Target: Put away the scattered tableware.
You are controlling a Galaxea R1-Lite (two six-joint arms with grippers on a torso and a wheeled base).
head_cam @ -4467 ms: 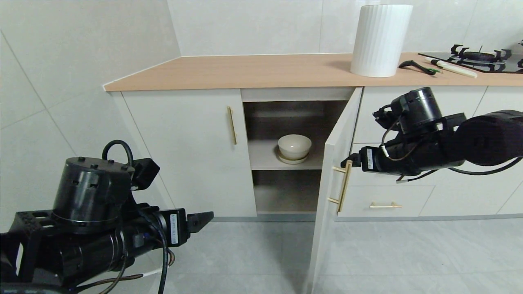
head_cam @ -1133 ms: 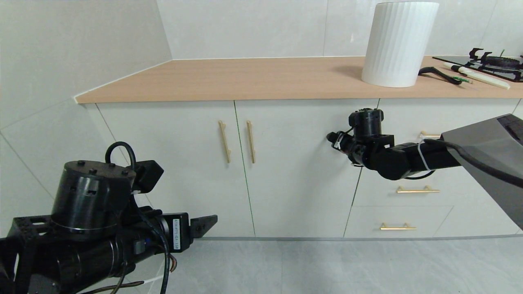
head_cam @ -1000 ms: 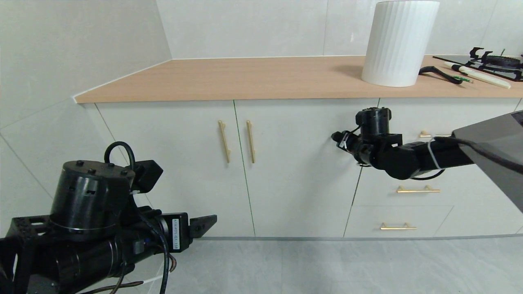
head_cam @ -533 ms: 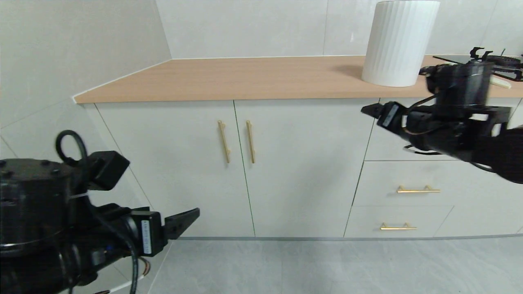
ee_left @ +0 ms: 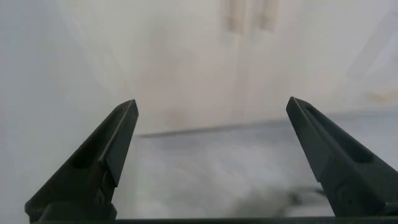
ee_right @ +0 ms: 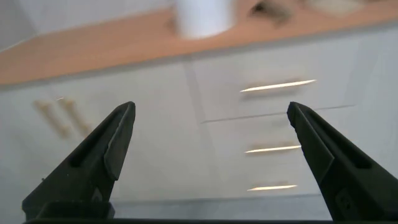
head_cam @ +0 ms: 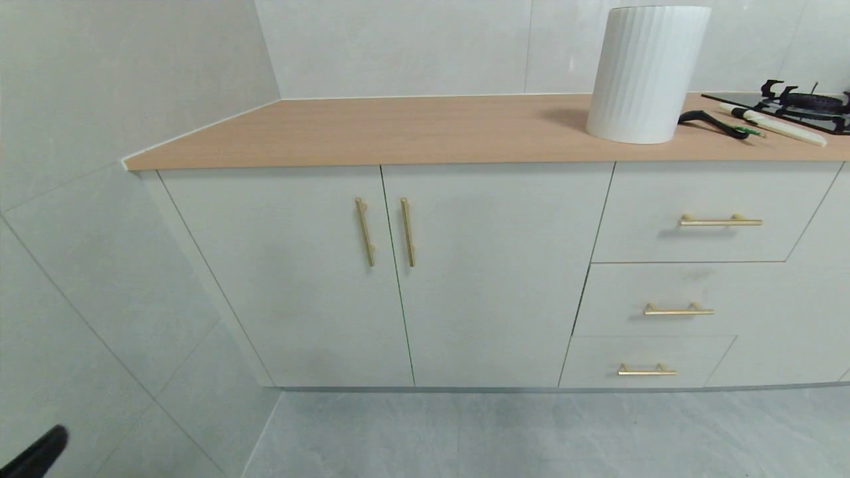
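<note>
The double-door cabinet (head_cam: pixel 491 272) under the wooden counter (head_cam: pixel 398 129) stands shut, its two gold handles (head_cam: pixel 385 232) side by side. No tableware lies in sight on the counter. My left gripper (ee_left: pixel 211 102) is open with nothing between its fingers, low in front of the cabinet's foot and the grey floor (ee_left: pixel 217 168). My right gripper (ee_right: pixel 211 106) is also open and empty, held back from the cabinet front, facing the drawers (ee_right: pixel 278 86) and the door handles (ee_right: pixel 59 118).
A tall white ribbed cylinder (head_cam: pixel 644 73) stands on the counter at the right, with a black tool (head_cam: pixel 710 123), a white knife-like utensil (head_cam: pixel 777 126) and a stove burner (head_cam: pixel 807 99) beyond it. Three drawers (head_cam: pixel 704 219) sit right of the cabinet. The tiled floor (head_cam: pixel 531 431) lies open.
The cabinet door, open on a bowl 4.5 s ago, is shut. In the last second both arms have pulled back out of the head view, the right one away from the cabinet front.
</note>
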